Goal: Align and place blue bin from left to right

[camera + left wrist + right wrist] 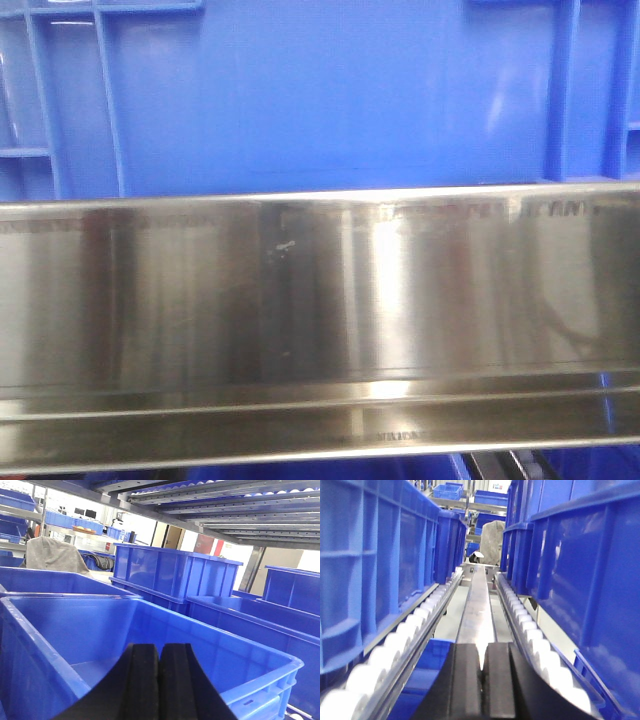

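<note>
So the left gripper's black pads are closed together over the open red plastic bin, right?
Not quite. The left gripper is closed, pads together, above an open rectangular plastic bin, but that bin is bright blue, not red. The left wrist view shows it.

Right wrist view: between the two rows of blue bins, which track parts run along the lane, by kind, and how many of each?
white roller tracks: 2 (second)
flat steel centre rail: 1
Total: 3

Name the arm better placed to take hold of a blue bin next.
Left, probably. The left gripper, pads together, sits at the large bright-blue plastic bin's rim; the right gripper points down a metal rail between bin rows.
</note>
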Controlling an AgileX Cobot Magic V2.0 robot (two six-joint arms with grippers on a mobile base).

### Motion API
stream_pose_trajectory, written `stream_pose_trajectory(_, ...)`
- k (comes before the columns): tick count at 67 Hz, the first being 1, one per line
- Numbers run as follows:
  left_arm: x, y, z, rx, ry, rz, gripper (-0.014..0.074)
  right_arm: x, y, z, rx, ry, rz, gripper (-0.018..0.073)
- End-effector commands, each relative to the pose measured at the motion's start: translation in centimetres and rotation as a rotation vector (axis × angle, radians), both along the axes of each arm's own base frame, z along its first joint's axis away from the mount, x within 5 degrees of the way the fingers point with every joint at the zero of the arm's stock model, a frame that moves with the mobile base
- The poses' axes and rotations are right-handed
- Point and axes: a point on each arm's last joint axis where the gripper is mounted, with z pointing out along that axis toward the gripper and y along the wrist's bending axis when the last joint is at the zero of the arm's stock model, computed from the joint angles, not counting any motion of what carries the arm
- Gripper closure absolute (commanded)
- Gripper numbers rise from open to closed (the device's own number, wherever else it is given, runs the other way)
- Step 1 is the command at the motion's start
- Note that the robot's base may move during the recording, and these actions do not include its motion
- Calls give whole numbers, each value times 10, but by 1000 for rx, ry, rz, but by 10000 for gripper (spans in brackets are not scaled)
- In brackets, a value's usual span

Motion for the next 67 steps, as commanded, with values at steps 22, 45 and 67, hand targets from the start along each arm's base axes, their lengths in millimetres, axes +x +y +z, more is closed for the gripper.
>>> stream_pose_trajectory(22,-1,-1,1,4,-17,-11,707,-1,-1,7,69,-79,-5,637)
stream_pose_trajectory(45,-1,-1,1,4,-17,-11,707,-1,-1,4,84,-37,-3,637)
stream_pose_trajectory(67,-1,-1,1,4,-17,-11,707,-1,-1,4,84,-37,-3,637)
